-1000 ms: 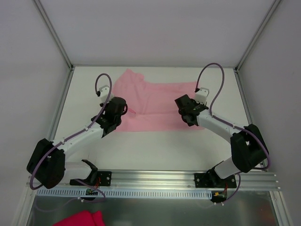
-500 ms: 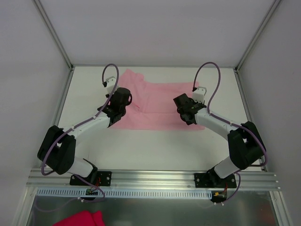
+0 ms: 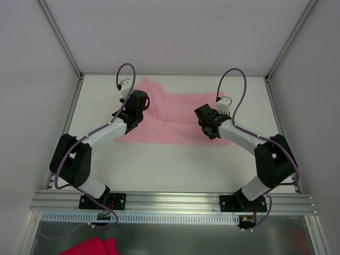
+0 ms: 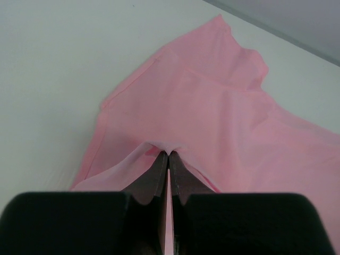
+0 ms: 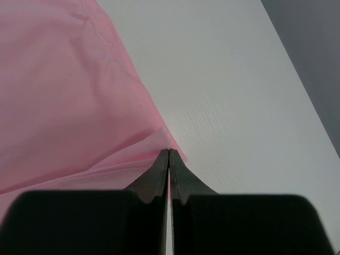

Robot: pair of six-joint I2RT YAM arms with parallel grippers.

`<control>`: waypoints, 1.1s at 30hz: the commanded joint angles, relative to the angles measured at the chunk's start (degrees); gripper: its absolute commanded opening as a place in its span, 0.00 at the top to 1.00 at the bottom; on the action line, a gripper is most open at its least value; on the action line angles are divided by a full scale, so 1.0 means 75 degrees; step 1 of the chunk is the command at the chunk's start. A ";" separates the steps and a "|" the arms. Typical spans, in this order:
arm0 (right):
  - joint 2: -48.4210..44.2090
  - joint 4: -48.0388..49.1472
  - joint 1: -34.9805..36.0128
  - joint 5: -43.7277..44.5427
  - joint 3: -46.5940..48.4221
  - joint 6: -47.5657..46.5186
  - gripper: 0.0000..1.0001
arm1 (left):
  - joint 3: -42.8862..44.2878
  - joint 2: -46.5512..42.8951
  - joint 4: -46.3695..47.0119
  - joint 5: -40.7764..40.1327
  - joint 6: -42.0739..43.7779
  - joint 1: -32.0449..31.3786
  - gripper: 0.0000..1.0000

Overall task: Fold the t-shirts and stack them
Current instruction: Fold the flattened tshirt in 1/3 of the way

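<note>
The pale pink t-shirt (image 3: 172,114) lies spread across the back half of the white table (image 3: 175,164), one sleeve (image 4: 234,48) pointing to the far left corner. My left gripper (image 3: 136,119) is shut on a pinch of its fabric near the left side; in the left wrist view the cloth puckers up at the closed tips (image 4: 168,155). My right gripper (image 3: 206,125) is shut on the shirt's right edge, and the fabric (image 5: 69,95) drapes away to the left from the tips (image 5: 168,151). Both arms hide the cloth under them.
A deep magenta cloth (image 3: 90,247) lies on the metal shelf in front of the arm bases. Grey walls and frame posts (image 3: 61,37) enclose the table on three sides. An aluminium rail (image 3: 170,202) runs along the near edge.
The left gripper has moved toward the back of the table with the shirt's near edge; the right one has barely moved. The pink cloth's near edge now sits farther back.
</note>
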 commanded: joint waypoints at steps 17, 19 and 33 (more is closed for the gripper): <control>0.1621 -0.1217 -0.0288 0.0671 0.1583 0.0245 0.99 | 0.0301 0.0857 0.0072 0.0210 0.0254 0.0309 1.00; 0.1702 -0.1264 -0.0288 0.0788 0.1665 0.0257 0.83 | 0.0289 0.0904 0.0130 0.0187 0.0266 0.0309 1.00; 0.1715 0.0115 -0.0312 0.0920 0.1656 -0.0619 0.23 | 0.0734 0.1631 0.0294 0.0304 0.0406 0.0520 1.00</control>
